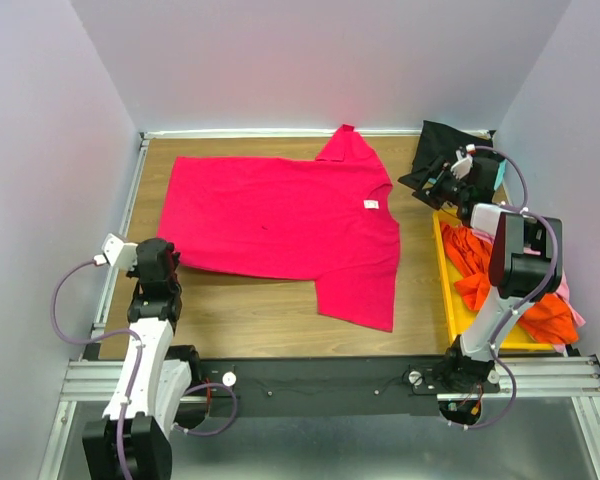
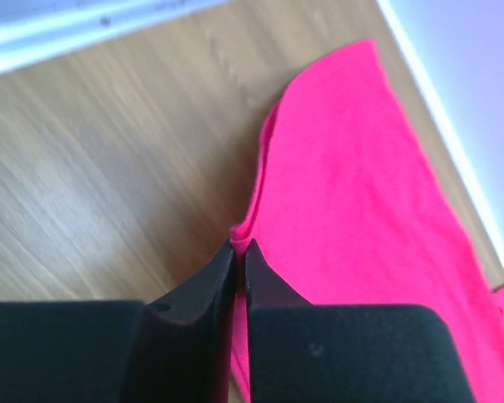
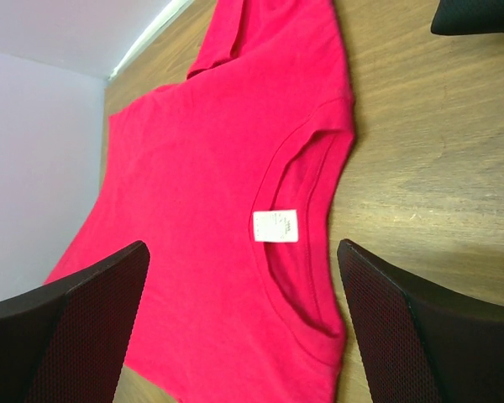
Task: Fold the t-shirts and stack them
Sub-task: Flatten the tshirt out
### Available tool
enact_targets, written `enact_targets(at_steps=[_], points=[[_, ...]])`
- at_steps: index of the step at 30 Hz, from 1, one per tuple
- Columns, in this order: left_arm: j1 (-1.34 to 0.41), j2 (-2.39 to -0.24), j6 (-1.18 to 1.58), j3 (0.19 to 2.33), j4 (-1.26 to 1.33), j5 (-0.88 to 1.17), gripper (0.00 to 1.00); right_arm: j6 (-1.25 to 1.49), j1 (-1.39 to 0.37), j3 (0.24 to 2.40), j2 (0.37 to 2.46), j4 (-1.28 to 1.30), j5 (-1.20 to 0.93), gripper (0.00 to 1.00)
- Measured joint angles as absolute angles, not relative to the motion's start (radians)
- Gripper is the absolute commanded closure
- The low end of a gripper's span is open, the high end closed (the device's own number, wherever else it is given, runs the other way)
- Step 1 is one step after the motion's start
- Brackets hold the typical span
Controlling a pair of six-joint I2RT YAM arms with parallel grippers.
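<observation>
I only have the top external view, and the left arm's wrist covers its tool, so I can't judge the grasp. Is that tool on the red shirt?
Observer: Yes. The left tool is shut on the red t-shirt, pinching a small pucker of its edge at the fingertips.
Operator: And the right tool? From above I can't tell how its fingers stand.
Observer: The right tool is open, fingers wide apart with nothing held between them. Its camera looks at the shirt's collar and the white neck label.
</observation>
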State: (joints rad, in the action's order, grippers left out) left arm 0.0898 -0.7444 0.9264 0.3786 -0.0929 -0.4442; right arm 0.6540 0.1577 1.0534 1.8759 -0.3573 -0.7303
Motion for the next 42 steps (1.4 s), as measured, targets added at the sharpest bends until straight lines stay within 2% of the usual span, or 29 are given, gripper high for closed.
enact_targets(at_steps=[4,11,19,27,32,35,42], points=[[0.09,-0.711,0.905,0.377,-0.084,-0.473,0.88,0.653,0.138,1.052,1.875,-0.358,-0.716,0.01],[0.081,-0.81,0.862,0.38,-0.082,-0.486,0.88,0.627,0.038,0.971,1.792,-0.327,-0.604,0.02],[0.057,-0.812,0.815,0.377,-0.043,-0.504,0.87,0.589,-0.133,0.828,1.535,-0.21,-0.302,0.03],[0.022,-0.78,0.795,0.352,0.008,-0.502,0.88,0.592,-0.326,0.71,1.253,0.015,-0.041,0.04],[0.011,-0.754,0.775,0.351,0.025,-0.485,0.88,0.622,-0.382,0.633,1.126,0.179,0.01,0.11],[0.009,-0.725,0.764,0.351,0.031,-0.481,0.88,0.662,-0.426,0.6,1.119,0.272,0.018,0.11],[0.006,-0.7,0.746,0.351,0.038,-0.482,0.88,0.814,-0.66,0.554,1.101,0.435,0.035,0.13]])
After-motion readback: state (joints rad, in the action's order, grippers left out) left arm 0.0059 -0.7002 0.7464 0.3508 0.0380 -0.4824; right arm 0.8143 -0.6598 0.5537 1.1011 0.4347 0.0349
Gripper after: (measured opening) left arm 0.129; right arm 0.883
